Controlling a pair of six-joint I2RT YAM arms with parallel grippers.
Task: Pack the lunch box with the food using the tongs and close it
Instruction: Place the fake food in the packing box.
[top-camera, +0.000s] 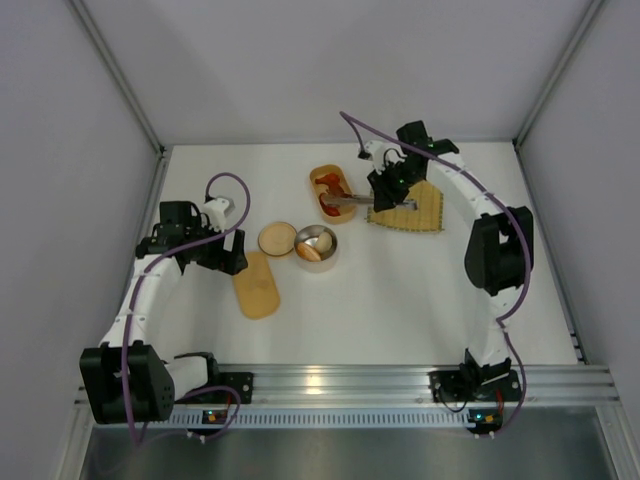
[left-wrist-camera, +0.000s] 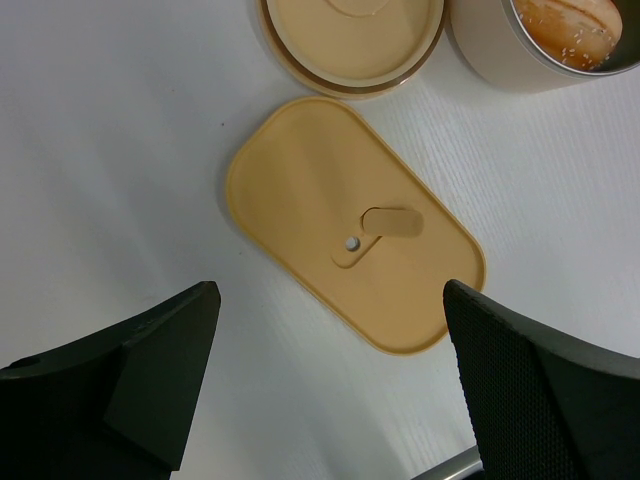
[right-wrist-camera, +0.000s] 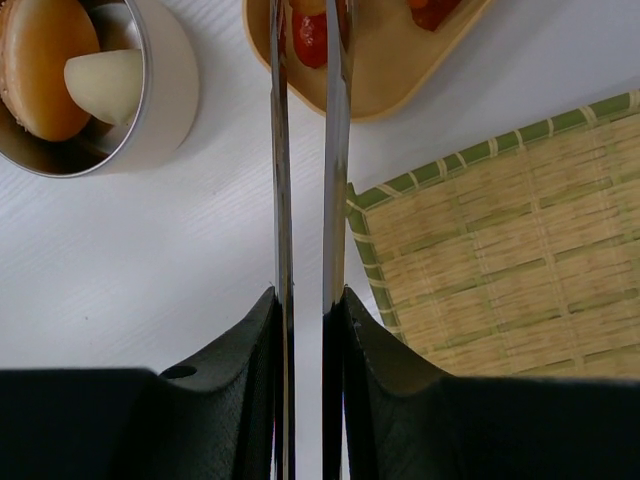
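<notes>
White tabletop (top-camera: 400, 300), mat (right-wrist-camera: 500, 250) and steel bowl (right-wrist-camera: 170, 90) either side, right pincer (right-wrist-camera: 305, 310) clamped on tongs (right-wrist-camera: 281, 150), arms straddling red food (right-wrist-camera: 310, 45), left pincer (left-wrist-camera: 330, 300) gaping empty over lid (left-wrist-camera: 355, 225)

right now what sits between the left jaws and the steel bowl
Mostly the round lid, right beside the steel bowl in the top view. The left wrist view shows the oval lid below the left gripper, jaws open.
</notes>
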